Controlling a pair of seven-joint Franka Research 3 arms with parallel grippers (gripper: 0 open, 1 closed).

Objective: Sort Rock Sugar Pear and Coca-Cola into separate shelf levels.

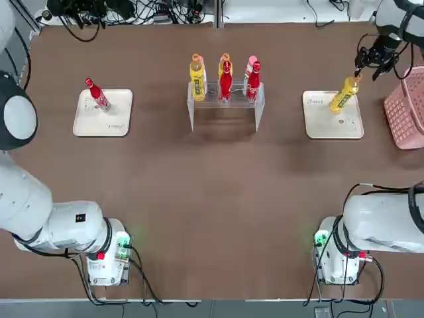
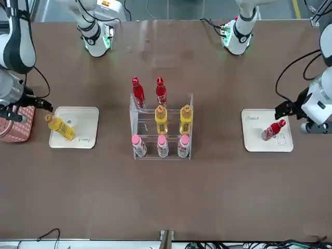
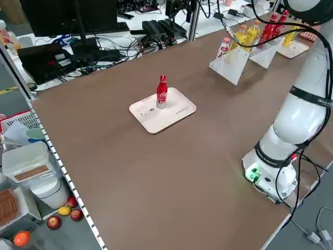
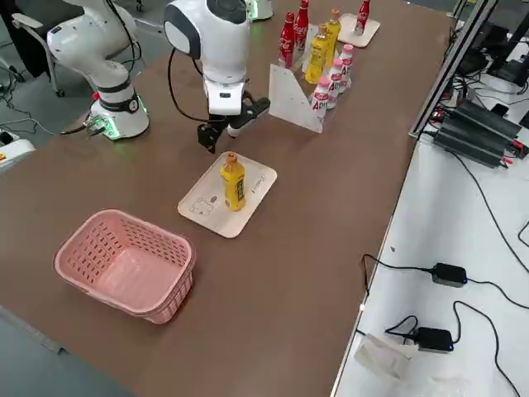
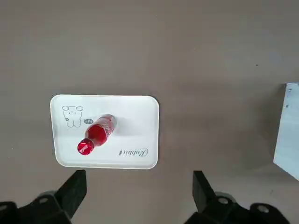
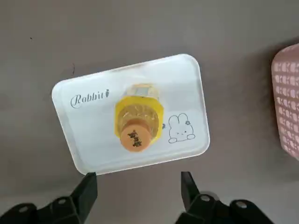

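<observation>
I work over a brown surface (image 1: 212,199); cables and gear crowd its far edge, and a side bench holds power bricks. The near half between my two bases lies bare, with wide lanes either side of the middle.

At left, a beige tray (image 1: 119,122) carries one upright Coca-Cola (image 1: 97,94). My left fingers (image 5: 138,189) hover above it, spread wide and empty, the bottle beyond them on its tray (image 5: 140,135).

In the middle, toward the far edge, stands the clear shelf (image 2: 136,116). Counting from the front: two Coca-Cola (image 2: 138,92) on the side toward my bases, two Rock Sugar Pear (image 2: 161,119) in the middle row, three pink-capped bottles (image 2: 138,146) in the row farthest from me.

At right, a second tray (image 1: 348,126) holds one upright Rock Sugar Pear (image 1: 346,93). My right fingers (image 6: 138,191) hang above it, parted wide, gripping nothing. A pink basket (image 1: 405,109) sits at the right edge, just beside that tray.
</observation>
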